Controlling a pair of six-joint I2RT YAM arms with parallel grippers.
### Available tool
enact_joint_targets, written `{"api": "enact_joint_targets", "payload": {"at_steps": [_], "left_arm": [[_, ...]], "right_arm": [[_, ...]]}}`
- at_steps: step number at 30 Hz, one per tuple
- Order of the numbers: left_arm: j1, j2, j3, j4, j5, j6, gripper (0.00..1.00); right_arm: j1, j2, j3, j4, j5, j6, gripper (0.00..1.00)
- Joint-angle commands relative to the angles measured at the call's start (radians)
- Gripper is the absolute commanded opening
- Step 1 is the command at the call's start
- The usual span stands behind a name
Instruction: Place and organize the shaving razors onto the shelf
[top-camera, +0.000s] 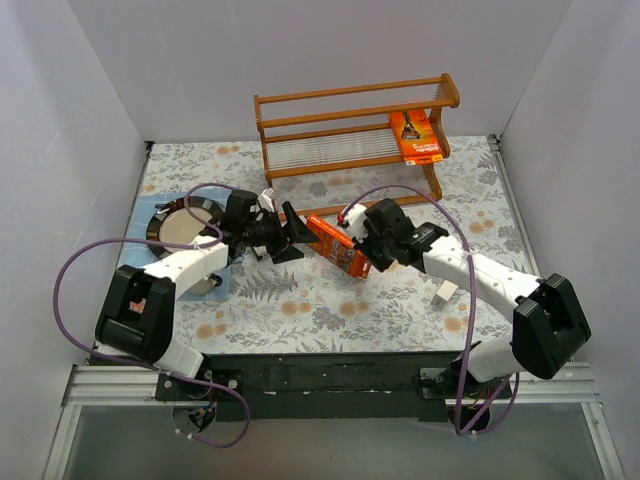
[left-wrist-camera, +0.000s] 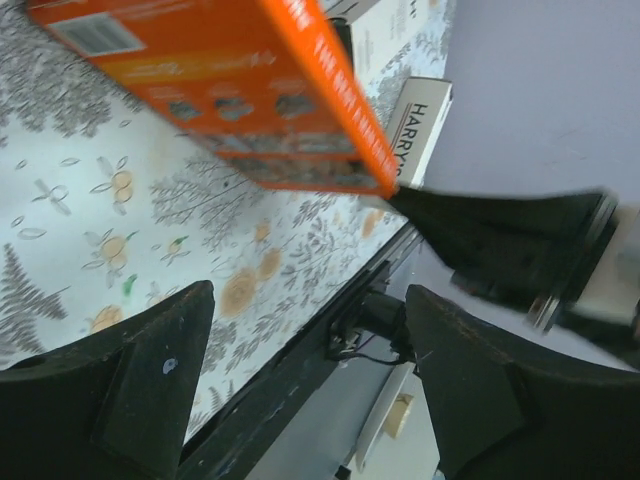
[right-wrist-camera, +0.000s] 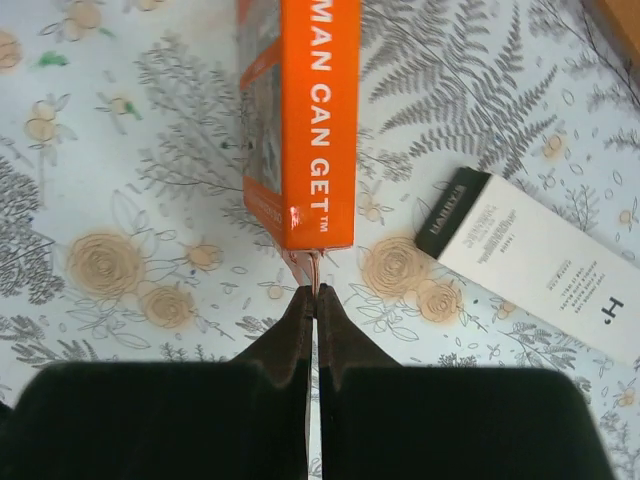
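Note:
One orange razor pack (top-camera: 418, 137) lies at the right end of the wooden shelf (top-camera: 300, 100). A second orange pack (top-camera: 338, 245) hangs above the mid-table. My right gripper (top-camera: 362, 254) is shut on the thin flap at its end (right-wrist-camera: 316, 272). The pack's side (right-wrist-camera: 315, 120) runs straight away from the pinched fingertips. My left gripper (top-camera: 296, 236) stands open just off the pack's other end. In the left wrist view the pack (left-wrist-camera: 230, 90) sits above the spread fingers (left-wrist-camera: 150, 390), touching neither. A white razor box (top-camera: 445, 292) (right-wrist-camera: 540, 265) (left-wrist-camera: 420, 125) lies on the floral cloth.
A cream, dark-rimmed plate (top-camera: 182, 225) sits at the left, partly under my left arm. Purple cables (top-camera: 70, 262) loop beside both arms. White walls close in the table on three sides. The shelf's left half holds nothing.

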Motion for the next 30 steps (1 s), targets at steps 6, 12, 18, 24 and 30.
{"api": "enact_joint_targets", "payload": {"at_steps": [6, 12, 18, 24, 30], "left_arm": [[-0.062, 0.116, 0.132, -0.034, -0.072, -0.127, 0.77], [-0.072, 0.157, 0.107, -0.057, -0.112, -0.162, 0.75], [-0.092, 0.189, 0.139, -0.065, -0.124, -0.162, 0.75], [-0.108, 0.228, 0.216, -0.241, -0.267, -0.118, 0.59], [-0.109, 0.186, 0.156, -0.292, -0.281, -0.073, 0.33]], "right_arm": [[0.215, -0.035, -0.032, 0.079, 0.184, -0.012, 0.01], [0.309, -0.019, -0.055, 0.154, 0.227, -0.049, 0.01], [0.407, -0.001, -0.075, 0.203, 0.221, -0.095, 0.01], [0.453, 0.037, -0.066, 0.231, 0.235, -0.147, 0.01], [0.458, 0.042, -0.052, 0.222, 0.251, -0.177, 0.01]]}}
